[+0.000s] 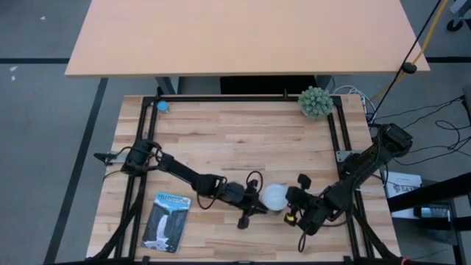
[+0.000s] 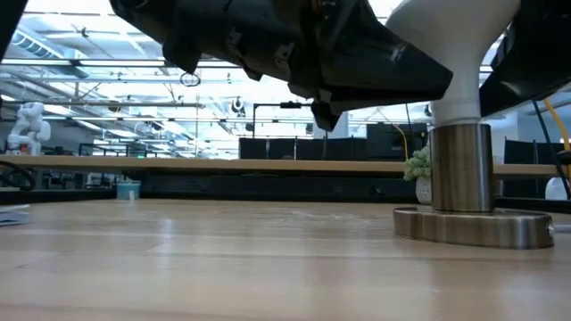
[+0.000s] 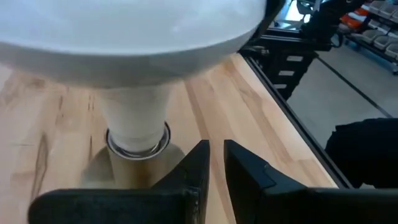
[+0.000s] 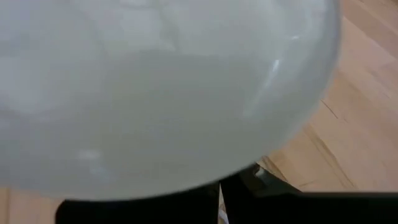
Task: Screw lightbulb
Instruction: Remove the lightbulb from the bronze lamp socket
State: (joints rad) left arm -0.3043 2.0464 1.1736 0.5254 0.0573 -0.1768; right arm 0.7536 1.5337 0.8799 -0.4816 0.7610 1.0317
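Observation:
The lightbulb stands upright near the table's front edge. Its white neck sits in the metal collar of a round flat socket base. My left gripper is just to the bulb's left, low beside the neck. Its fingers stand a narrow gap apart with nothing between them. My right gripper is shut and lies close against the globe's right side; the globe hides its fingertips. My right gripper comes at the bulb's globe from the table's right, slanting down, with its fingers shut. The globe covers the fingertips in the right wrist view, so I cannot tell whether they touch it.
A printed package lies at the front left. A green spiky potted plant sits at the far right corner and a small blue thing at the far left. Black frame rails border the table. Bare wood lies between the arms and the far edge.

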